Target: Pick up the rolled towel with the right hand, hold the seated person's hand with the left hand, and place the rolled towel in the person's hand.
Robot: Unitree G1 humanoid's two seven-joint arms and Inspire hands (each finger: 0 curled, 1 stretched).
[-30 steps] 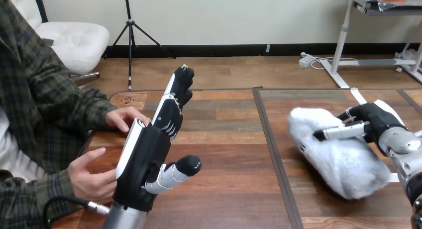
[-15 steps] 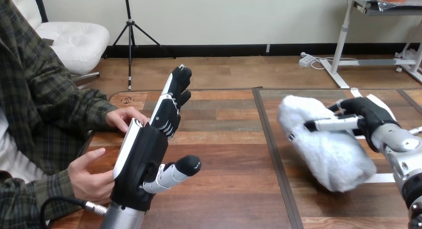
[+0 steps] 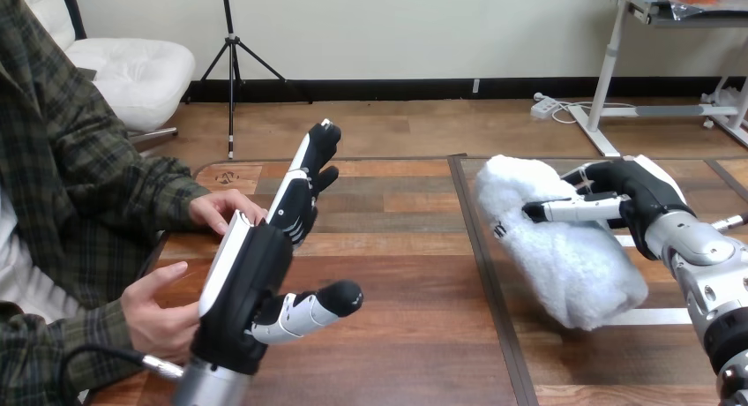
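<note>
A fluffy white rolled towel [image 3: 556, 247] hangs above the right half of the table, with my right hand [image 3: 635, 199] shut on its upper part, thumb across the front. My left hand [image 3: 256, 274] stands open over the left half, fingers straight and pointing away, thumb out to the right. The person's two hands are at the table's left side: the farther hand [image 3: 220, 210] is held with bent fingers at the left edge of my left hand, and the nearer hand [image 3: 159, 313] lies half open beside my left wrist. I cannot tell whether my left hand touches either of them.
The wooden table [image 3: 397, 335] has a dark seam [image 3: 485, 274] running front to back between my hands. White tape strips [image 3: 653, 316] lie on the right half under the towel.
My right hand has lifted the towel off the table and carried it up and to the left. My left hand and the person's hands have barely moved.
</note>
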